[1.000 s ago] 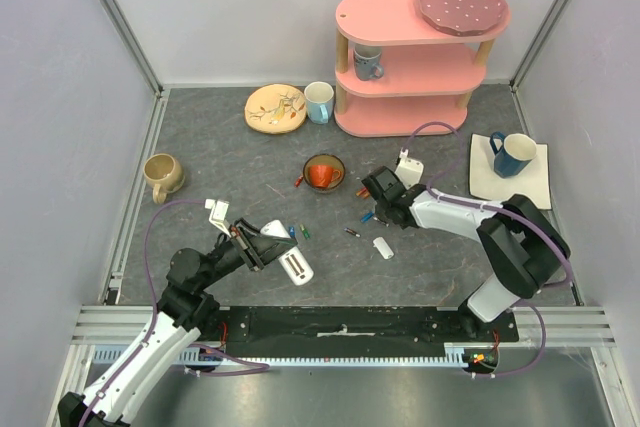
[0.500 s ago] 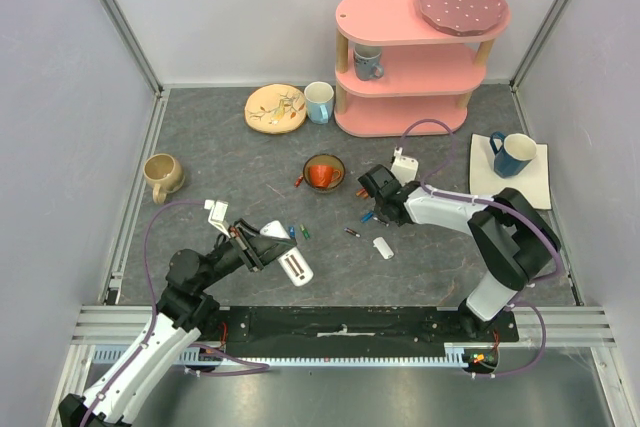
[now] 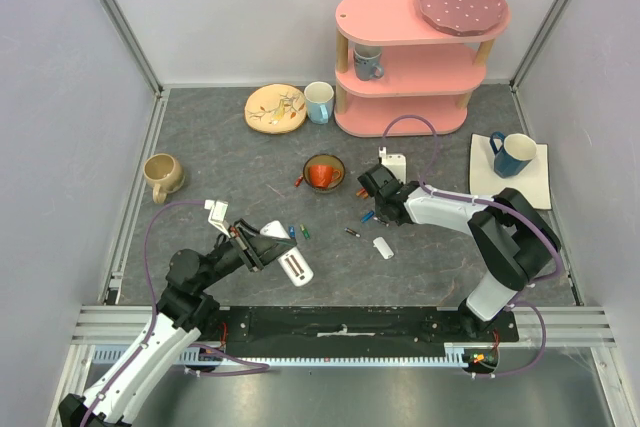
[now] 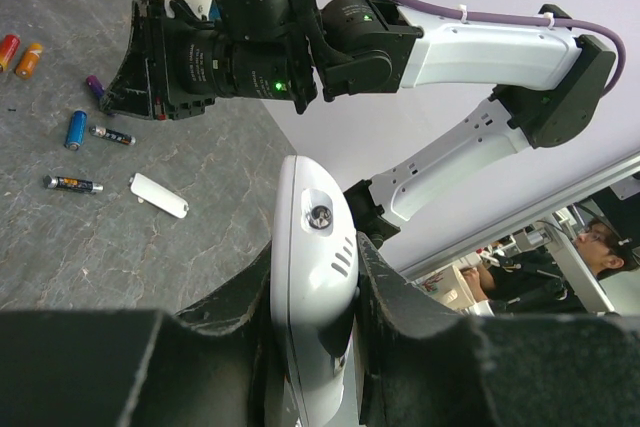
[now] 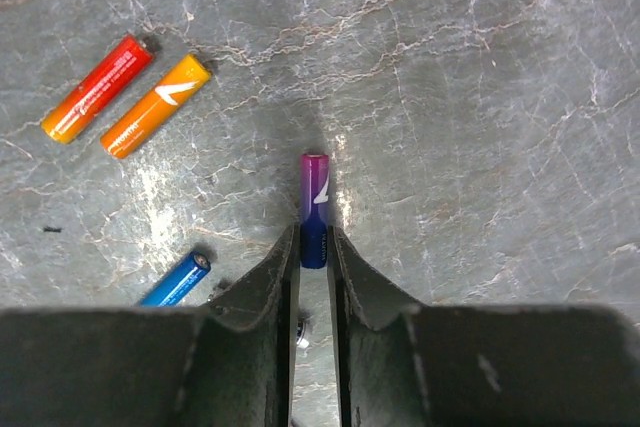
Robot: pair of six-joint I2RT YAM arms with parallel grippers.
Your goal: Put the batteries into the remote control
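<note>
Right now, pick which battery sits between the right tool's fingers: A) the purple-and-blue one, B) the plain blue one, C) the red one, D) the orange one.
A: the right wrist view shows the purple-and-blue battery with its near end between the fingers of the right tool.

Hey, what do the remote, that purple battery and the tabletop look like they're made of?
Remote control: white plastic, fairly glossy, judging by the soft highlights and moulded slots.
Purple battery: probably a metal cell in a shiny printed wrap with a purple-to-blue sheen; no bare metal is clearly visible.
Tabletop: dark grey with pale veins like stone and a mostly matte finish; it could equally be a printed mat.
</note>
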